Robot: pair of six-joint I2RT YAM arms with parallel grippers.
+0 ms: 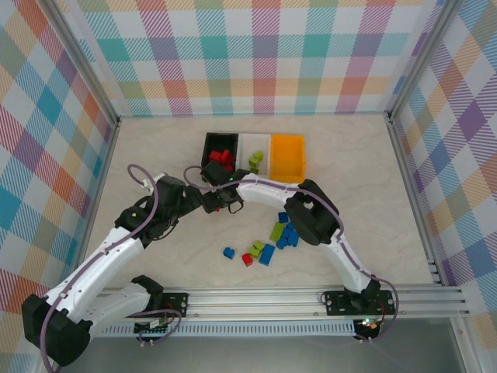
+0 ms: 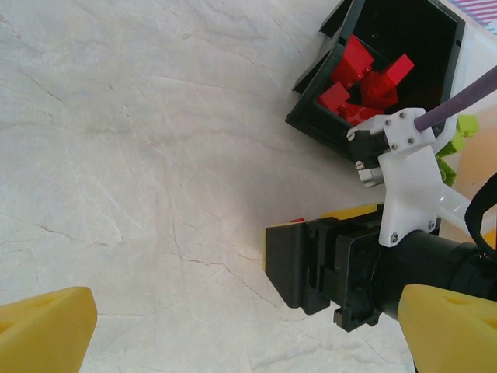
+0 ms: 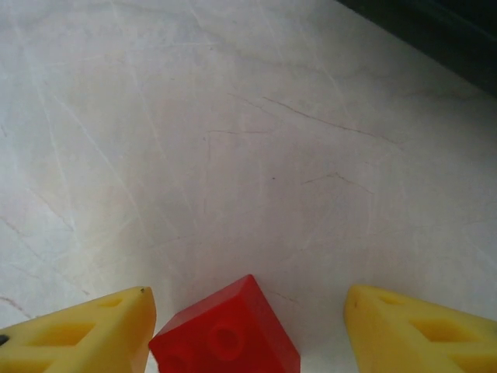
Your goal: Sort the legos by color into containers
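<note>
Bare tabletop (image 1: 342, 155) lay open on the far right, beyond the orange bin (image 1: 288, 159), and on the far left beside the black bin (image 1: 207, 151); a hand could pass freely on either side. Those two bins and the white bin (image 1: 248, 141) between them stood touching in a row at the far centre, blocking that strip. Just near of the black bin the room was tight: the left gripper (image 2: 248, 334), its fingers spread wide, and the right gripper (image 3: 248, 311) sat close together, with a red brick (image 3: 225, 338) between the right one's parted fingers. The right arm (image 1: 268, 189) lay across the near side of the white and orange bins. At the near centre, loose bricks (image 1: 272, 242) littered the surface, with bare floor between them and the left arm (image 1: 116, 249)
</note>
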